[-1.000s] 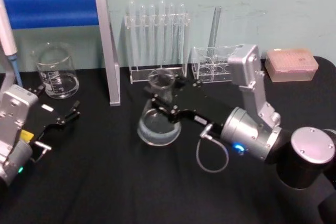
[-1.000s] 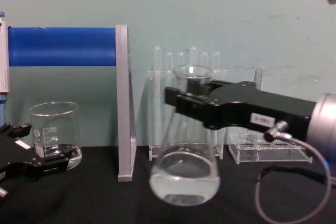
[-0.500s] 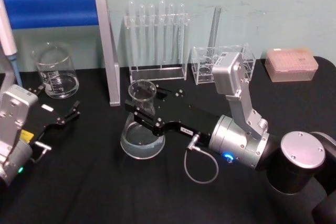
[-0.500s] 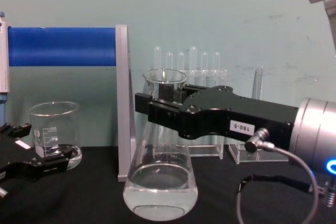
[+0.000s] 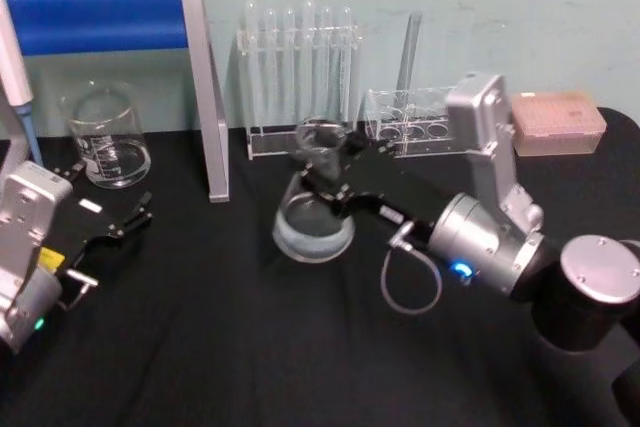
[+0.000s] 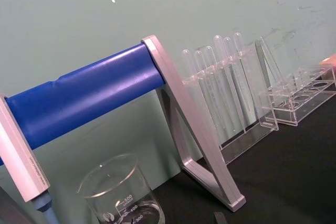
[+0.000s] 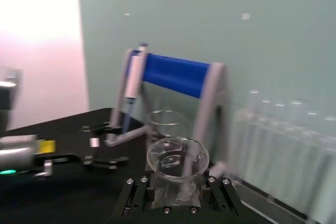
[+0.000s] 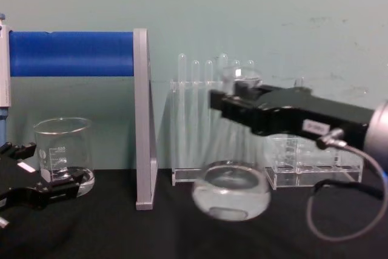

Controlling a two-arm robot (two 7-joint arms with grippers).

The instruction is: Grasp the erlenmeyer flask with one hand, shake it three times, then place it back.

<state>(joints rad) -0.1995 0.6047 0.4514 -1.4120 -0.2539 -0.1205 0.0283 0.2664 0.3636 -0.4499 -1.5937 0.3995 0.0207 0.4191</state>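
In the head view the right gripper [image 5: 330, 175] reaches in from the right, its jaws clamped on the neck of the erlenmeyer flask [image 5: 313, 229]. The flask hangs near the middle of the tabletop [image 5: 200, 347], just in front of the test tube rack [image 5: 298, 77]. Gripping the narrow neck under the flared rim likely keeps the glass from slipping as it swings. The left gripper [image 5: 118, 240] sits parked at the near left with its jaws wide, out of the way. The left wrist view looks past the beaker [image 6: 118, 195] and the blue-barred stand [image 6: 84, 95], both well apart from the work. In the right wrist view the flask's rim sits squarely between the 2 jaws. The chest view shows the flask tilted, its base apparently clear of the tabletop, with a little liquid low inside. It is probably partway through 1 of the 3 shakes, and the setting down is not yet done.
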